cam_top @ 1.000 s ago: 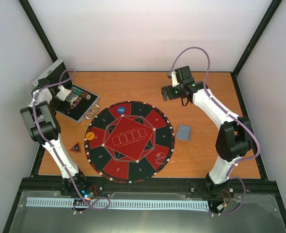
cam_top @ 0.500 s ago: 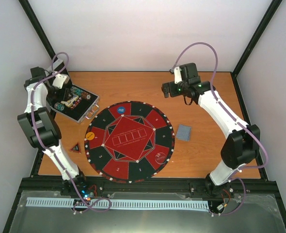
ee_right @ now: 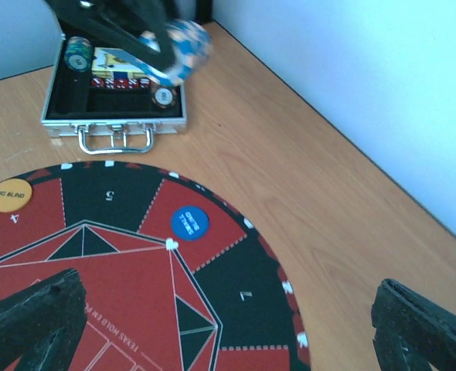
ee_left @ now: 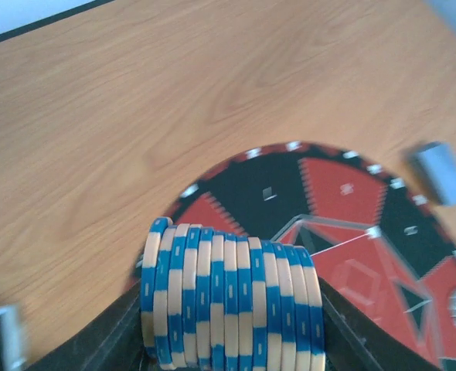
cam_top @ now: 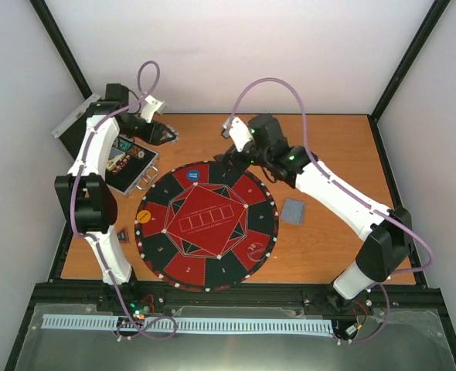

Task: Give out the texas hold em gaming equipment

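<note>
Covering part of the wooden table [cam_top: 328, 139], the round red-and-black mat [cam_top: 205, 224] lies flat at centre, with numbered wedges around a red middle panel.

Case [cam_top: 127, 166]: silver, lid up, at the far-left corner, just beyond the mat's rim and not touching it; the right wrist view [ee_right: 112, 85] shows a roll of chips, a loose chip and red dice in its black lining.

Left gripper [cam_top: 162, 133]: raised off the table between the case and the mat's far-left rim; fingers clamped on a roll of blue-and-cream chips [ee_left: 232, 305] held on edge, about a dozen, faces pressed together; the same roll shows from the other side [ee_right: 178, 50], with the case behind it.

Right gripper [cam_top: 226, 158]: over the mat's far rim; jaws spread wide, one dark finger [ee_right: 27, 317] at each lower corner of its own view, nothing between them.

Cards [cam_top: 293, 210]: small grey-blue stack, face down on bare wood just right of the mat, apart from the rim.

Blue button [cam_top: 192, 175]: flat on a red wedge at the mat's far side, near the right gripper; orange button [cam_top: 144, 216], printed BIG BLIND, on the left rim; clear button [cam_top: 256, 250] on a near-right wedge.

Marker [cam_top: 122, 234]: dark triangle on wood left of the mat, partly hidden by the left arm.
</note>
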`<state>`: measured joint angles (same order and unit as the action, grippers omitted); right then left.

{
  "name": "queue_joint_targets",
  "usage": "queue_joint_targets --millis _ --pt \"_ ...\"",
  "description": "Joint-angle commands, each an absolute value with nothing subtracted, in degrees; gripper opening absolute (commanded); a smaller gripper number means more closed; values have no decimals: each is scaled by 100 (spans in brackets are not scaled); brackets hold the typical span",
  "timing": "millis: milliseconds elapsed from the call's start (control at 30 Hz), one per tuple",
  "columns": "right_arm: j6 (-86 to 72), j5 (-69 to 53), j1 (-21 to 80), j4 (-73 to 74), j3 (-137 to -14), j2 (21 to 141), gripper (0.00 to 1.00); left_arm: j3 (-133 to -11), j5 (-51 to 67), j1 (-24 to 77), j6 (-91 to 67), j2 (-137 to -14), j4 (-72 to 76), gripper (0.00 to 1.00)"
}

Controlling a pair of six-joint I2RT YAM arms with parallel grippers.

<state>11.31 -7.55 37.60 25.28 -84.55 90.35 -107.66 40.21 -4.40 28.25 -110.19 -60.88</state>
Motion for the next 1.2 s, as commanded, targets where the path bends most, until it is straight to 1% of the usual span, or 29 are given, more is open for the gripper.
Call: queue_joint_targets --millis 0,133,233,333,433,500,567,800,1067,1133,1167 --pt "2210 -227 4128 1128 -8047 9124 99 -11252 5140 -343 1830 -11086 -6130 1" --pt "3056 -866 4229 -428 -7590 9441 98 -11437 5942 -334 979 -11388 -6170 1" --pt "3950 -1557 4228 -631 -7834 9911 96 -11288 6458 -334 509 -11562 -6252 1" --pt "3907 -1583 4220 -385 -8385 10373 95 -11026 6666 -310 221 -11536 -6156 1" --pt "4052 -1850 4219 -103 -8811 10710 95 -10520 6657 -278 -160 -11254 -5623 1" --pt "3982 -2031 4219 53 -9100 10934 92 -10276 6770 -231 -358 -11144 -5330 1" --pt "3886 -2093 4219 278 -9394 11150 87 -10245 6852 -189 -387 -11167 -5302 1" --pt "3758 -2323 4155 830 -10081 11652 85 -10102 6889 -129 -366 -11197 -5237 1" --pt "3802 -2521 4046 1798 -11378 12487 85 -10114 6931 -106 -309 -11181 -5229 1" --pt "3809 -2525 4007 1810 -11502 12597 83 -10122 6932 -97 -295 -11171 -5238 1" --pt "3828 -2556 3993 1806 -11545 12629 80 -10125 6941 -97 -291 -11171 -5245 1"
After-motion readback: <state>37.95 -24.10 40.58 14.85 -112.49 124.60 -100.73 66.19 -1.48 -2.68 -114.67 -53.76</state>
